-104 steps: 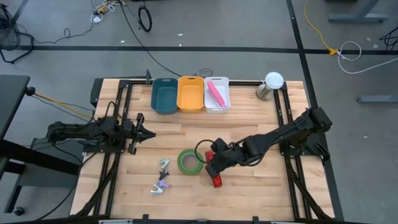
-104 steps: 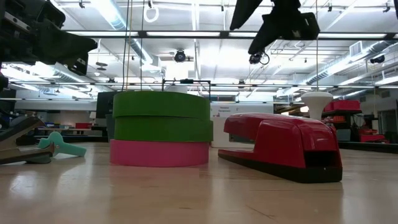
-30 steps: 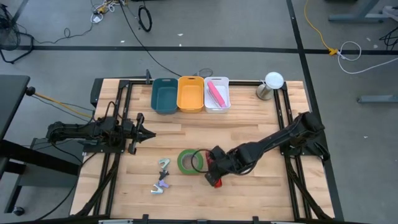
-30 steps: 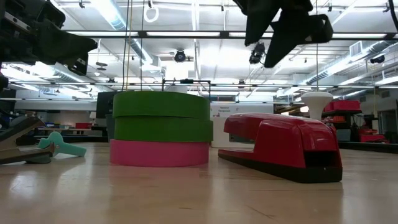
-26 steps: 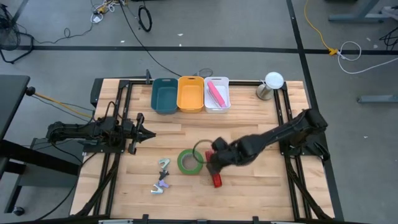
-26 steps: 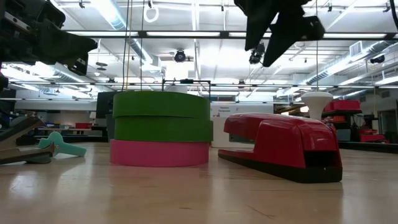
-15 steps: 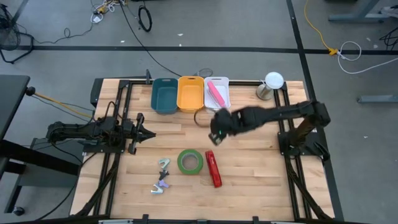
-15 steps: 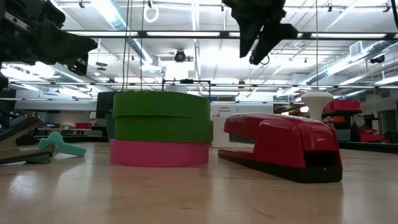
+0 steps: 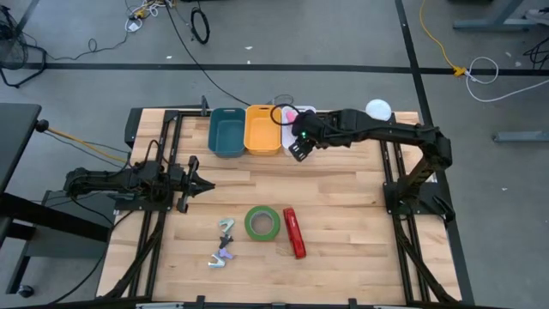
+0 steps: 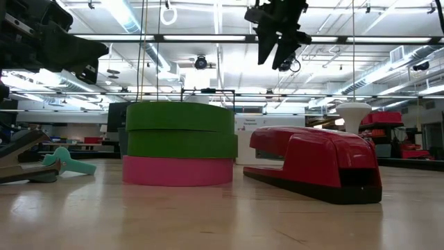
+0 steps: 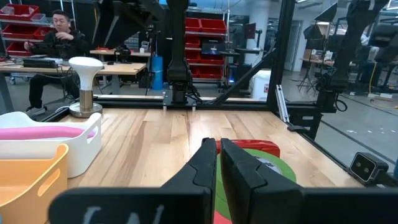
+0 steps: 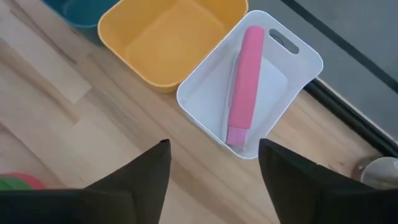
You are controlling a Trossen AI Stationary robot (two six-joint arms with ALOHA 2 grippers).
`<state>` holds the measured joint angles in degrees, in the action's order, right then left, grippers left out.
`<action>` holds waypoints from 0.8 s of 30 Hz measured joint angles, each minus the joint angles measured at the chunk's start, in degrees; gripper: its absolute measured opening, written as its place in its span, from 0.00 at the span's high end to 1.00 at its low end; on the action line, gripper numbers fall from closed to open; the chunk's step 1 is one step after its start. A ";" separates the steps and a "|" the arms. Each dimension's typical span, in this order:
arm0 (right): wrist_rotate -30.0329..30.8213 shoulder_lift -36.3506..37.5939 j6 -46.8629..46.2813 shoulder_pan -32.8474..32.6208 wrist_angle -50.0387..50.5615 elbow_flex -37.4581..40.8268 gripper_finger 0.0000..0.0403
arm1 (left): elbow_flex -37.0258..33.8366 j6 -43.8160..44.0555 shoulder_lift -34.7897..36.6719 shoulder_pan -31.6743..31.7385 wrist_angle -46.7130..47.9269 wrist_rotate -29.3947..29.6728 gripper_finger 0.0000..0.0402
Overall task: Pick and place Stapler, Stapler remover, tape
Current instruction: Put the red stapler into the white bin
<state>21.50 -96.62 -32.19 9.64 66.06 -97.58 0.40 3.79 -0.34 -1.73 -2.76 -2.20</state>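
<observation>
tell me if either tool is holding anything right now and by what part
Nothing is held. The right tool hangs open and empty above the white bin, which already holds a pink stapler. The left tool is shut on nothing at the table's left.

Right arm stretched out long across the far side of the table, elbow low, wrist reaching inward from its base on the right edge; the right gripper (image 9: 296, 146) hangs high in the air, pointing downward; its two dark fingers (image 12: 147, 174) are spread wide apart with nothing between them; in the low view that gripper (image 10: 272, 38) shows up near the ceiling lights, tilted. Left arm folded low along the left edge, lying nearly flat; the left gripper (image 9: 196, 185) points toward the table's middle, its fingers (image 11: 205, 165) pressed almost together, only a thin slit between them; nothing gripped there.
</observation>
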 joint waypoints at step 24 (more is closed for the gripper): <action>-6.14 -2.92 -15.25 -11.94 -1.23 0.07 0.34 | 0.00 0.00 -0.02 0.00 0.00 0.00 0.94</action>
<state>15.36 -99.54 -47.44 -2.30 64.83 -97.51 0.40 3.79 -0.36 -1.74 -2.76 -2.20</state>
